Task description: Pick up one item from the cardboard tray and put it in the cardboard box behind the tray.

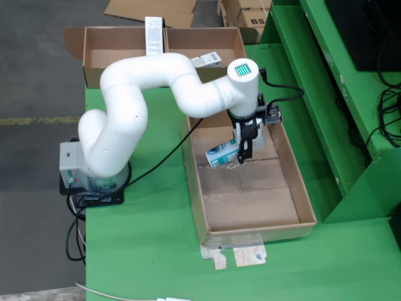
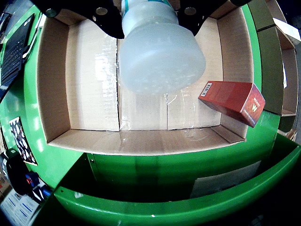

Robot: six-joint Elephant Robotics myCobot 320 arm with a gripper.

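Note:
A white plastic bottle with a teal label [image 1: 223, 154] is in the far part of the long cardboard tray [image 1: 306, 199]. My gripper [image 1: 243, 150] is shut on it from above. In the wrist view the bottle's frosted cap [image 2: 160, 52] fills the top middle, held between the black fingers [image 2: 107, 22], and it seems a little above the tray floor [image 2: 94, 84]. A red carton [image 2: 233, 100] leans in the tray's right corner in that view. The cardboard box [image 1: 119, 47] stands behind the tray and holds white cartons [image 1: 207, 60].
The white arm arches from its base [image 1: 94, 179] at the left over the tray's far end. A black cable [image 1: 163, 157] runs across the green table. A green frame [image 1: 326, 94] rises on the right. A tall white carton [image 1: 153, 34] stands in the box.

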